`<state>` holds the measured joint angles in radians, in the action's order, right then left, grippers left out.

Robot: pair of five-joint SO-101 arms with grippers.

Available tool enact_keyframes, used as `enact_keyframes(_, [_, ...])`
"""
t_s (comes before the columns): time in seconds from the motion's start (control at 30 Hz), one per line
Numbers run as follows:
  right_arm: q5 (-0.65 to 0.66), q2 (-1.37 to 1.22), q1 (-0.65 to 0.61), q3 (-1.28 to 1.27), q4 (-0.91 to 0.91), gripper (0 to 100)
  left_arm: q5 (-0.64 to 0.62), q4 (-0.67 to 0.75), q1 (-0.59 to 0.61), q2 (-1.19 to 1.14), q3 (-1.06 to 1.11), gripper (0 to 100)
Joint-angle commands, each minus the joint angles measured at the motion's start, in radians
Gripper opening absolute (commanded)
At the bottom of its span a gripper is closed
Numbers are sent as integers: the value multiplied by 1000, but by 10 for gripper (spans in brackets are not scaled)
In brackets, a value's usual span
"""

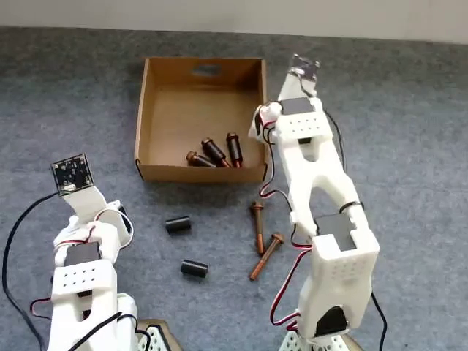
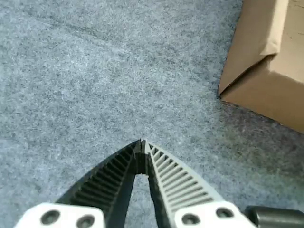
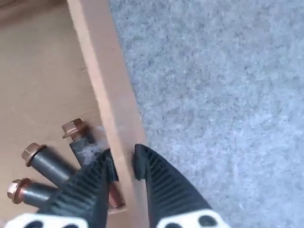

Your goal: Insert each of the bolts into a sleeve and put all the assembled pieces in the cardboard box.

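Observation:
The cardboard box (image 1: 146, 117) sits at the back centre and holds three bolts in sleeves (image 1: 214, 152), lying side by side near its front right corner. My right gripper (image 3: 122, 159) hovers over the box's right wall (image 3: 109, 95), jaws slightly open and empty, one finger over an assembled piece (image 3: 78, 137). Two loose bolts (image 1: 257, 227) (image 1: 266, 256) lie on the carpet before the box, next to the right arm. Two black sleeves (image 1: 178, 224) (image 1: 194, 268) lie left of them. My left gripper (image 2: 141, 146) is shut and empty over bare carpet, near the box's front left corner (image 2: 223, 90).
Grey carpet (image 1: 73, 95) covers the whole table. The right arm (image 1: 322, 212) stretches from the near edge up along the box's right side, close to the loose bolts. The left arm (image 1: 80, 270) stands at the near left, with open carpet to its left.

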<state>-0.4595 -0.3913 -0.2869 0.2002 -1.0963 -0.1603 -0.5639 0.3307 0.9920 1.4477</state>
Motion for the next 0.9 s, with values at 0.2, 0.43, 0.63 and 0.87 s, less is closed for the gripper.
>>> enact_keyframes(0.2, [72, 21, -18, 44, -54, 146, -3, 11, -10, 19, -7, 34])
enact_keyframes(0.43, [80, 74, -7, 211, -193, 274, -3, 12, -10, 19, -7, 34])
enact_keyframes(0.63, [98, 174, 15, 334, -394, 274, -3, 14, -10, 19, -7, 34])
enact_keyframes(0.87, [364, 265, -33, 332, -584, 274, -3, 14, -10, 19, -7, 34])
